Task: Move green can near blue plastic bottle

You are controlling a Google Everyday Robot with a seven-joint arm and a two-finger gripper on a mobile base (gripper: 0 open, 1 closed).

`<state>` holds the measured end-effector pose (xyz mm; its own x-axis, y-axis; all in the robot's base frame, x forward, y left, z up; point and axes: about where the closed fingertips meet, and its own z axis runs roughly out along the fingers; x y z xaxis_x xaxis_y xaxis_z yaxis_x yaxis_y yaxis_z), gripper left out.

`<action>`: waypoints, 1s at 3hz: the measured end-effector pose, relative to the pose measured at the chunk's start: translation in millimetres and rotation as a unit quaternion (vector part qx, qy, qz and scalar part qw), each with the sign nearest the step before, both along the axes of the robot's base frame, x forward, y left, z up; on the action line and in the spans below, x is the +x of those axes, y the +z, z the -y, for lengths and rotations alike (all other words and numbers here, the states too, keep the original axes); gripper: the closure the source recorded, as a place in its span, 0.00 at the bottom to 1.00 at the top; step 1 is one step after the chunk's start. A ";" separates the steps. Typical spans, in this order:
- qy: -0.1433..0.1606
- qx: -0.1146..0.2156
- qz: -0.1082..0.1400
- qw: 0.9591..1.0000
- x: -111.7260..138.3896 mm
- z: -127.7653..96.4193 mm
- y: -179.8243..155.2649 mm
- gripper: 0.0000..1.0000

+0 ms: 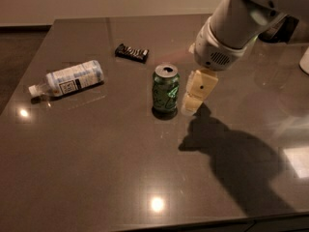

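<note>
The green can [165,92] stands upright near the middle of the dark table [96,168], silver top up. The blue plastic bottle [69,78] lies on its side at the left, white cap pointing left. My gripper [192,100] hangs from the white arm at the upper right. Its cream fingers [199,91] reach down just right of the can, close beside it.
A flat black snack bar wrapper [131,52] lies behind the can, toward the far edge. The arm's shadow falls on the table at the right front. A white object [305,61] shows at the right edge.
</note>
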<state>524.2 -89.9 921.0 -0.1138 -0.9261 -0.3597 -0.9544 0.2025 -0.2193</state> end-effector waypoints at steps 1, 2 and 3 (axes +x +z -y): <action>0.005 0.015 -0.008 1.000 10.4 -14.8 -9.7 0.00; 0.012 0.026 -0.014 0.999 16.1 -25.7 -17.5 0.00; 0.019 0.036 -0.019 0.999 19.6 -33.9 -22.2 0.00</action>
<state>543.9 -55.9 898.9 -0.0933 -0.9019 -0.4218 -0.9693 0.1790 -0.1684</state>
